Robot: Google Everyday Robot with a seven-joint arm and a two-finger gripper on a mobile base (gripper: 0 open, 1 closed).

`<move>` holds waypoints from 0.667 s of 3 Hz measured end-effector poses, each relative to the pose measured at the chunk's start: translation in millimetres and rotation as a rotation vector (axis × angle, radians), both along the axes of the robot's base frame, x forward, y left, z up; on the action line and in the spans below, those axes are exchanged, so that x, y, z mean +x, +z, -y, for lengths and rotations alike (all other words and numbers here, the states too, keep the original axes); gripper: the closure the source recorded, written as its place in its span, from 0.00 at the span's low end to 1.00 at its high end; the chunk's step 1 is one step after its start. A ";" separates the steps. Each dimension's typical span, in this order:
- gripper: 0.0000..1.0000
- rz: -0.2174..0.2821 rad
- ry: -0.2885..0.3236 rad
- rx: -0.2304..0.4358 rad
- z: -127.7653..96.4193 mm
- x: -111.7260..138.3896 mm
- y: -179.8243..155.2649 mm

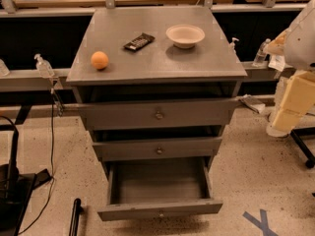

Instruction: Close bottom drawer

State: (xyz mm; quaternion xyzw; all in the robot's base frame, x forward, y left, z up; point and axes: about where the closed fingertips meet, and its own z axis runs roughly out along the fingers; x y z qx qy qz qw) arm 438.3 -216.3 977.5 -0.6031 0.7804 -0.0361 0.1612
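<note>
The bottom drawer of the grey cabinet is pulled far out toward me. Its empty inside shows, and its flat front has a small round knob. The two drawers above, top and middle, stick out only a little. My gripper is at the right edge of the view, a pale white and yellowish shape. It hangs beside the cabinet above top-drawer height, well apart from the bottom drawer and touching nothing.
On the cabinet top lie an orange, a dark bar-shaped packet and a white bowl. Bottles stand on rails behind. A black post is on the floor at left, and blue tape at right.
</note>
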 end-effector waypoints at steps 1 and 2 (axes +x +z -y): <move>0.00 0.000 0.000 0.000 0.0 0.0 0.0; 0.00 0.011 0.024 -0.013 -5.7 4.7 -7.7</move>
